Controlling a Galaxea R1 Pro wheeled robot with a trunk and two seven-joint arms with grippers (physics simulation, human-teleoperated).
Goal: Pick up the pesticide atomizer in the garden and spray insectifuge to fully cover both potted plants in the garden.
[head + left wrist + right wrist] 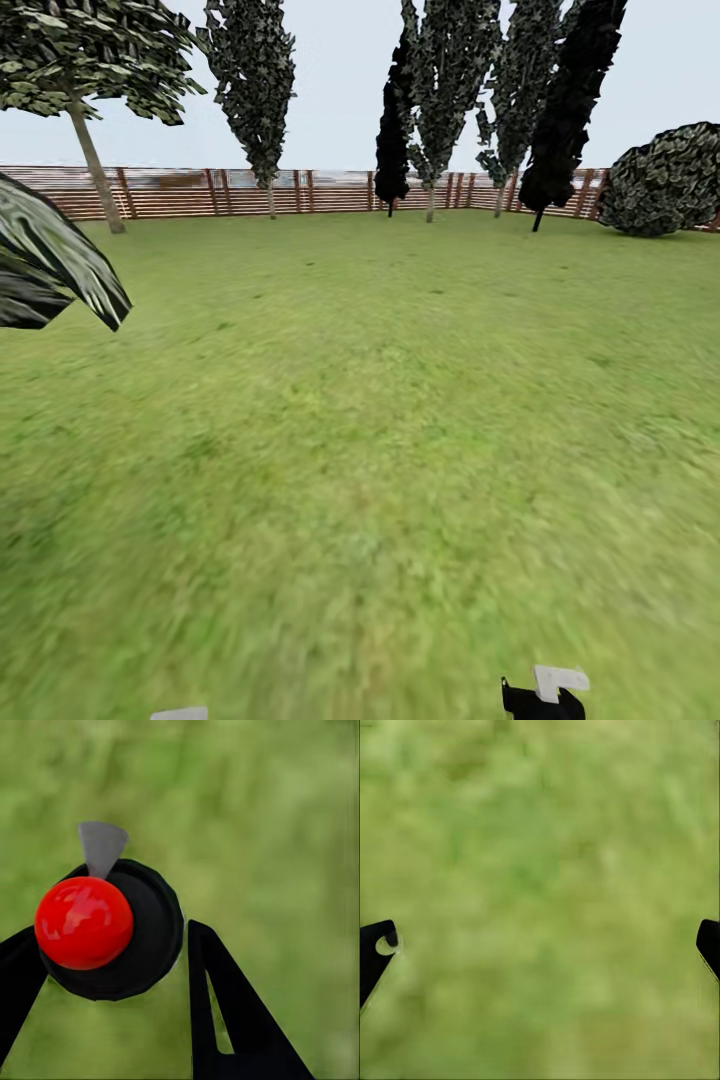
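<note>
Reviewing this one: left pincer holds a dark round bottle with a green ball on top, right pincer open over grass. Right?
One slip: in the left wrist view the ball on the dark round bottle held by the left pincer is glossy red, not green. The right pincer is indeed open over the blurred green grass.

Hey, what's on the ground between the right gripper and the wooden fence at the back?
In the head view, bare grass lies between the right gripper and the wooden fence, up to the trees at the fence.

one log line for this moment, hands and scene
left hand: shut on atomizer | right hand: open, nothing held | scene: lawn, fence, trees behind | potted plants: none identified
</note>
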